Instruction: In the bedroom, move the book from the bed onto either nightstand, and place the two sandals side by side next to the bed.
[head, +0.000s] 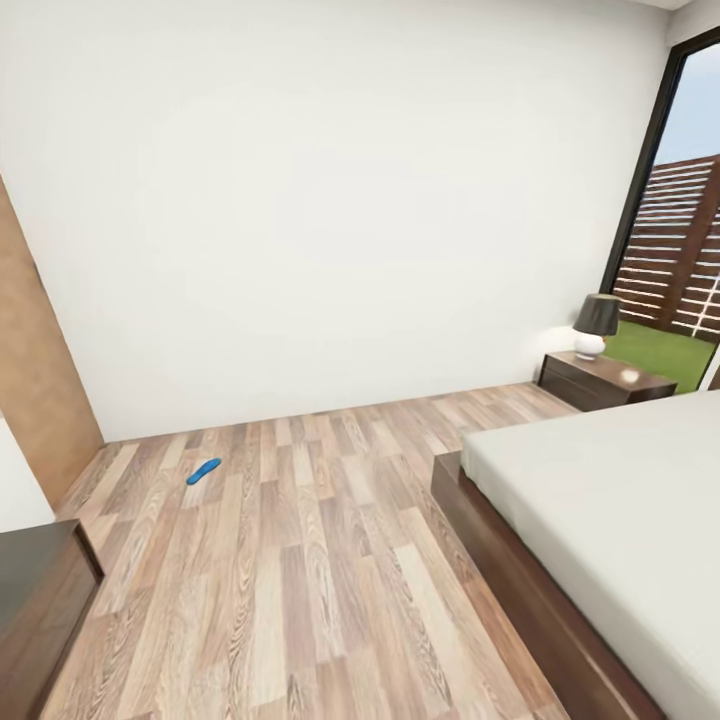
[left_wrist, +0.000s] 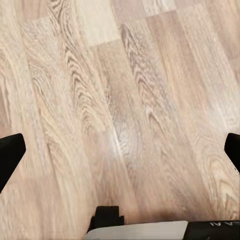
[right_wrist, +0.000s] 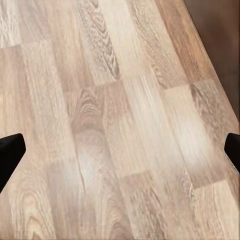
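A white-walled bedroom with wood-plank floor (head: 300, 560): one blue sandal (head: 204, 470) lies flat, well ahead of both claws, its long axis slanting toward the wall. The bed (head: 620, 520) and nightstand (head: 600, 380) sit rightward. Left claw (left_wrist: 120, 150) and right claw (right_wrist: 120, 150) gape, released, over bare planks.

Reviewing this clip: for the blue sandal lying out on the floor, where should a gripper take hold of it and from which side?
Probably from straight above, jaws closing across the narrow width near the middle. The blue sandal lies flat on the wood floor, slim and elongated, with bare planks all around it, so its long edges look reachable. It is too small in the head view to judge straps or thickness.
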